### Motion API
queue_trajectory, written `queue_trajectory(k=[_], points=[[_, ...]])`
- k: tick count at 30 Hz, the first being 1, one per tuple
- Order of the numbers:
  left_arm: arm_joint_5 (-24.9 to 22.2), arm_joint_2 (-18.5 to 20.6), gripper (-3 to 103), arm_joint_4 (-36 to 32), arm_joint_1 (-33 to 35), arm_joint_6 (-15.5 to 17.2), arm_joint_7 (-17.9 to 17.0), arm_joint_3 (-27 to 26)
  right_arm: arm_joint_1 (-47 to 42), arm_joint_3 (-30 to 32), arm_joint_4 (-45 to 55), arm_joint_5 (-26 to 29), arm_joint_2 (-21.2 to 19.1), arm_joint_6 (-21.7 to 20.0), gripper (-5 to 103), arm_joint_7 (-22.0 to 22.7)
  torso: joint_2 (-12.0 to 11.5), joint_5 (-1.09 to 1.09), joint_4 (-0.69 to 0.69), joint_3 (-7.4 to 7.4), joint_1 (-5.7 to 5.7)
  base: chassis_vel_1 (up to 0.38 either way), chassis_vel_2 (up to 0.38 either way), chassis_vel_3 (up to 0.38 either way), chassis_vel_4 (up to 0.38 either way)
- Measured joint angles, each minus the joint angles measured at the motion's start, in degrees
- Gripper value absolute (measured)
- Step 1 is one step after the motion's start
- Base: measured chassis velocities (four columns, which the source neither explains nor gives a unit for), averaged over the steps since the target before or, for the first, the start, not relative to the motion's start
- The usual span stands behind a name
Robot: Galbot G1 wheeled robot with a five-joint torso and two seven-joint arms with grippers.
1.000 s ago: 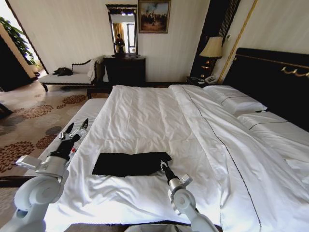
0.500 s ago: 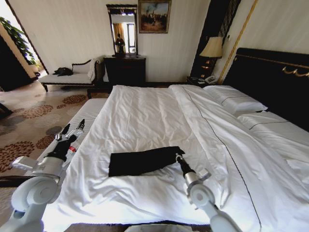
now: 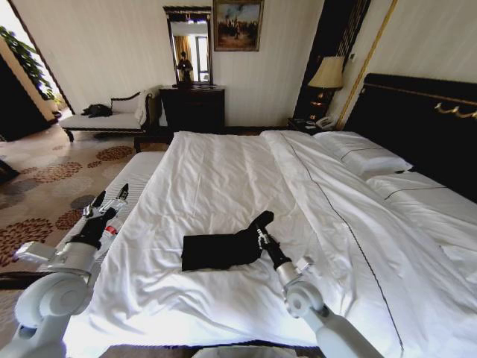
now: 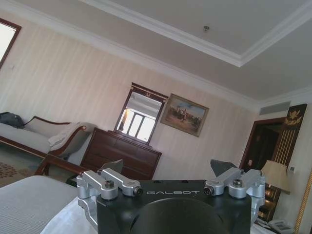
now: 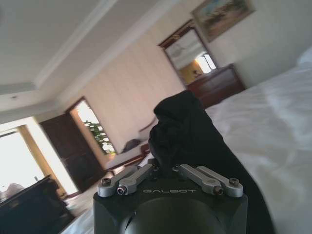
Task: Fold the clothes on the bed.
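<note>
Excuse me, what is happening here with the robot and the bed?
The robot is folding a black T-shirt on the white bed. Its right gripper is shut on the shirt's edge and holds a bunch of the fabric lifted above the duvet, while the rest of the shirt lies as a folded band on the bed. The left gripper is open and waits off the bed's side, holding nothing.

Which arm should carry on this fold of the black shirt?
Right, probably: the right gripper is shut on the T-shirt, lifting its end. The left gripper hangs open off the bed's left side.
</note>
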Motion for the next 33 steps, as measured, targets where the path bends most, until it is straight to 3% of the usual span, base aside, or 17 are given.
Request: queue_trajectory(k=[3, 7, 16, 33], points=[[0.44, -0.46, 100, 0.10, 0.08, 0.00, -0.02, 0.08, 3.24, -3.90, -4.17, -3.05, 2.89, 2.39, 5, -5.01, 0.00, 0.00, 0.01, 0.00, 0.00, 0.000, 0.000, 0.000, 0.000], [1.46, -1.23, 100, 0.54, 0.00, 0.00, -0.02, 1.21, 5.69, -7.20, -7.12, -3.74, 5.49, 2.90, 5, -6.04, 0.00, -0.01, 0.00, 0.00, 0.01, 0.000, 0.000, 0.000, 0.000], [2.07, -1.57, 100, 1.37, -0.29, -0.01, 0.00, 1.85, 8.41, -12.53, -16.34, -9.00, 10.84, 4.03, 5, -6.81, 0.01, 0.00, 0.00, 0.00, 0.00, 0.000, 0.000, 0.000, 0.000], [2.03, -1.95, 100, 1.09, -0.02, -0.05, 0.00, 1.42, 10.35, -14.17, -23.69, -11.65, 15.25, 4.77, 5, -6.48, 0.01, 0.00, 0.00, 0.00, 0.00, 0.000, 0.000, 0.000, 0.000]])
